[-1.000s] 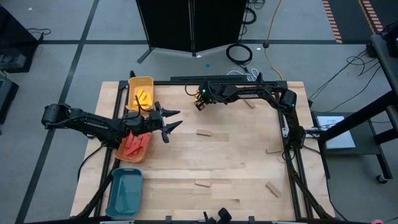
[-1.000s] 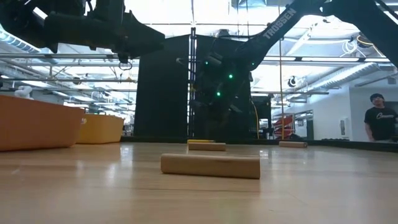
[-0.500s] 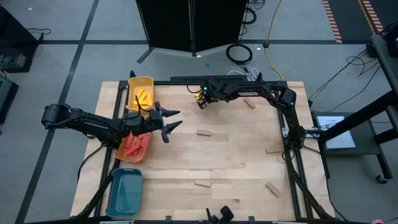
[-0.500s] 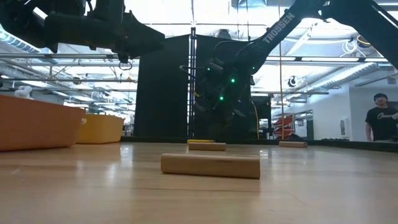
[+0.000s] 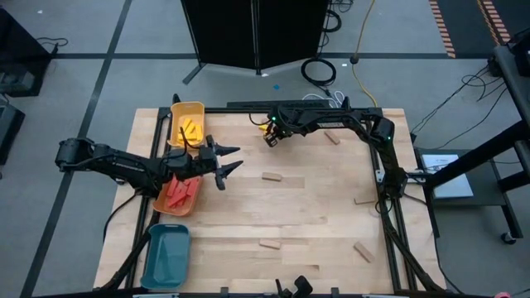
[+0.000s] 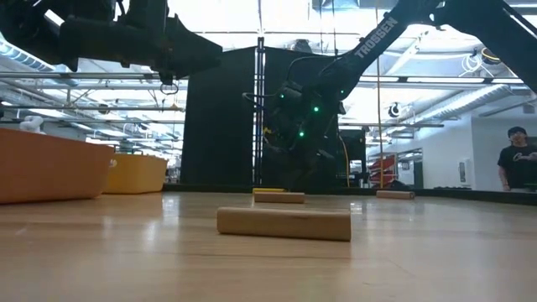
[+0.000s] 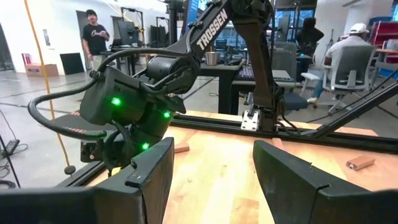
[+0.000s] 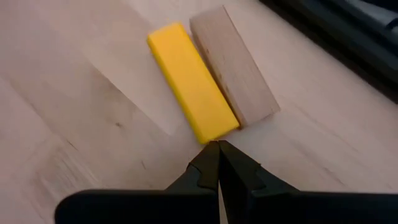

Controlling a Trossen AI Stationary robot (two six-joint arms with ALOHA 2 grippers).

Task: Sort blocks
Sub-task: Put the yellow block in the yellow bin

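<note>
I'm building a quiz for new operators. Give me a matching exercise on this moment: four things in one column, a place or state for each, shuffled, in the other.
Things:
1. right tool
2. left tool
3. yellow block
4. teal tray

Places or states:
A. lying side by side with a tan block
B. open, beside the orange tray
C. holding no blocks
D. shut, just above two blocks

Pairs: 1-D, 2-B, 3-A, 4-C

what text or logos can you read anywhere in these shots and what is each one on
"TROSSEN": white letters on the dark right arm, low view.
"TROSSEN": the same arm's dark link, left wrist view.
White print on a person's black shirt: too small to read.
Wooden table, trays and blocks: no text.
</note>
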